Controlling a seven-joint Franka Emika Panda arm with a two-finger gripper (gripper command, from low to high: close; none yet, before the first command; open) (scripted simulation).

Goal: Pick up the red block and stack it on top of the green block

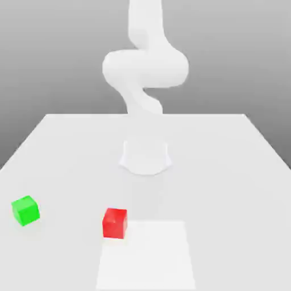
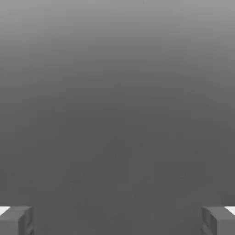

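The white arm (image 1: 145, 74) rises from its round base (image 1: 145, 157) at the middle of the pale table (image 1: 227, 170), folding over itself above the base against a grey backdrop. The red block (image 1: 115, 222) sits flat on the table in front of the base, slightly toward the exterior view's left, touching the edge of a brighter rectangular patch (image 1: 146, 256) on the surface. The green block (image 1: 25, 210) rests on the table well apart from the red block, farther toward the exterior view's left and near the table's edge. Both cubes stand on their own, nothing on top of either, and each is slightly turned relative to the table's edges. In the hand view the gripper (image 2: 117, 220) shows two grey fingertips (image 2: 16, 220), one at each side, spread wide with plain grey space between them; nothing is held. Neither block lies between the fingers. The red block has not yet been lifted; the stack is not made.
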